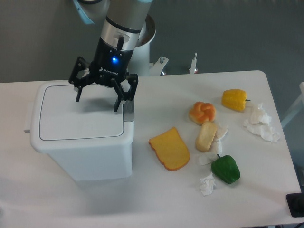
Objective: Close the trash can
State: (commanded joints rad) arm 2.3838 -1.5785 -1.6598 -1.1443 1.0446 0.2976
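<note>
We find the trash can (pixel 81 135) on the left part of the table (pixel 156 199), standing upright with its flat lid (pixel 76 114) down and level with the rim. The grey latch tab (pixel 128 108) sits at the lid's right edge. The gripper (pixel 96 103) hangs over the back half of the lid, jaws spread wide and holding nothing; one fingertip (pixel 77 98) points down over the lid's rear left area, the other over its right edge, just beside the latch tab. We cannot tell whether either tip touches the lid. A blue light glows on the gripper body.

To the right of the can, on the table, we note a slice of toast (pixel 170 148), a bread roll (pixel 202 112), a pale piece of bread (pixel 206 136), a yellow pepper (pixel 234 99) and a green pepper (pixel 225 169). Crumpled tissue lies near the green pepper (pixel 207 184) and at the right side of the table (pixel 261 123).
</note>
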